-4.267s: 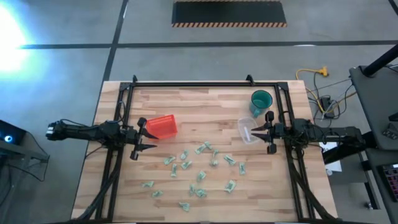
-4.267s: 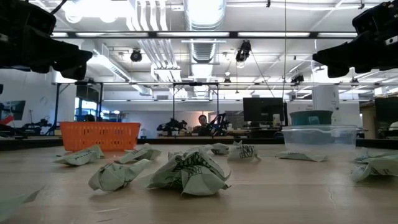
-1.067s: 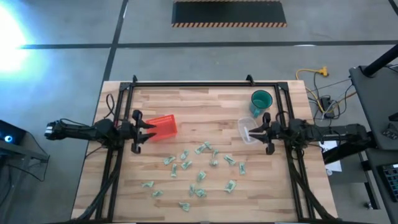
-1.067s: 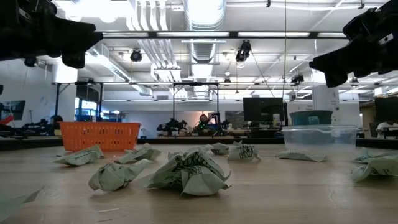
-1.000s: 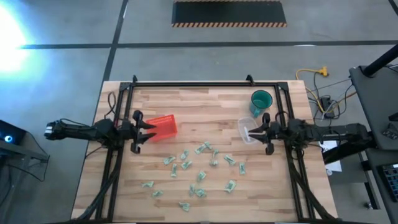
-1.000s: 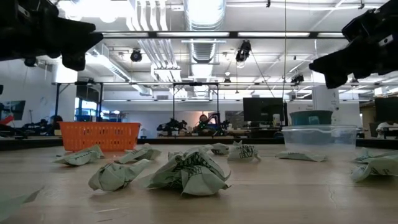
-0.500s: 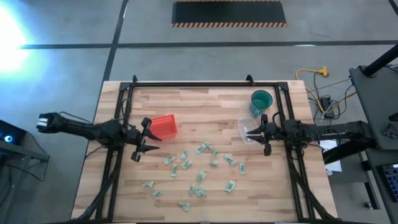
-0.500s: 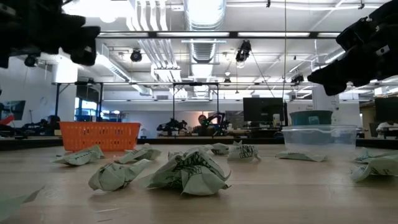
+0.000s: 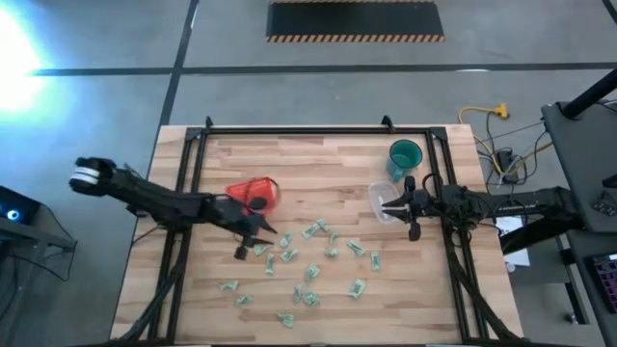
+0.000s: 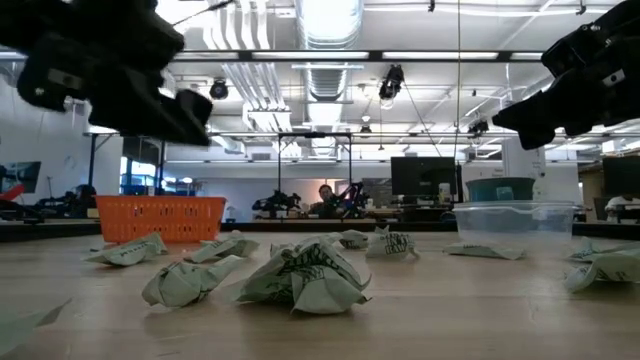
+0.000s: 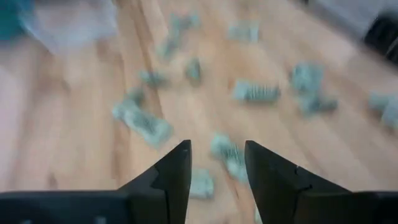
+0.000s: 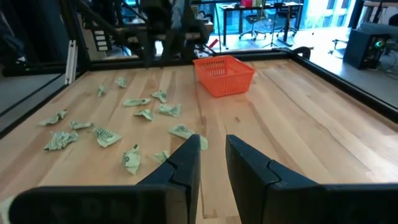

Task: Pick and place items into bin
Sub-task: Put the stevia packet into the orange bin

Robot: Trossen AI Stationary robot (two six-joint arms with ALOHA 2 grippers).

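High view | wooden table, scattered items | left fingers spread, right fingers slightly parted

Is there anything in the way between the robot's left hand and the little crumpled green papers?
Nothing visible. The left end effector, fingers open, hangs above the wooden table right beside the nearest crumpled green-and-white paper pieces, with only open air between. The red mesh basket sits behind it, off that path.

The table is pale butcher-block wood with a smooth, faintly satin finish. The items look like crumpled paper, matt. The red basket is perforated plastic; the clear tub is glossy plastic.
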